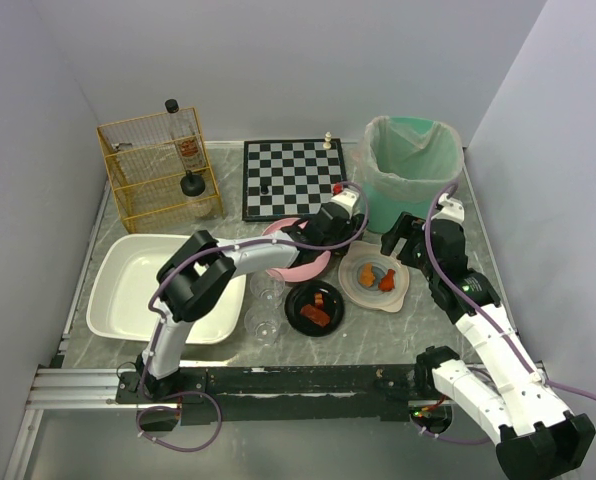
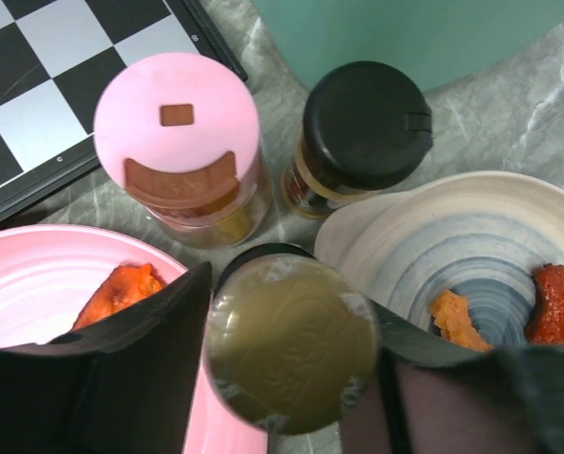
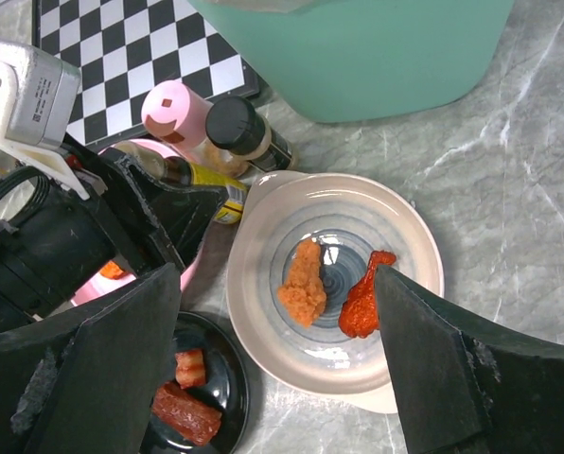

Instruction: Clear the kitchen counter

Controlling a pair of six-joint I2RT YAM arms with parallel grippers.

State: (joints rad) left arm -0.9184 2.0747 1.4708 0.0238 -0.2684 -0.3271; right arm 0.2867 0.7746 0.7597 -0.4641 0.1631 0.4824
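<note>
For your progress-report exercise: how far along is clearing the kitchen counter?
Done: perhaps only two bottles in the wire rack. In hand: left gripper straddles a gold-capped bottle, grip unconfirmed; right gripper hangs open over the swirl plate. Remaining on the kitchen counter: pink bowl, black plate, two glasses, pink-lidded shaker, black-lidded jar; white tub empty.

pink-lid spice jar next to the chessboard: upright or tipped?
Upright. Left wrist view looks straight down on the pink-lid spice jar; right wrist view shows it standing on the kitchen counter beside the black-lid jar.
</note>
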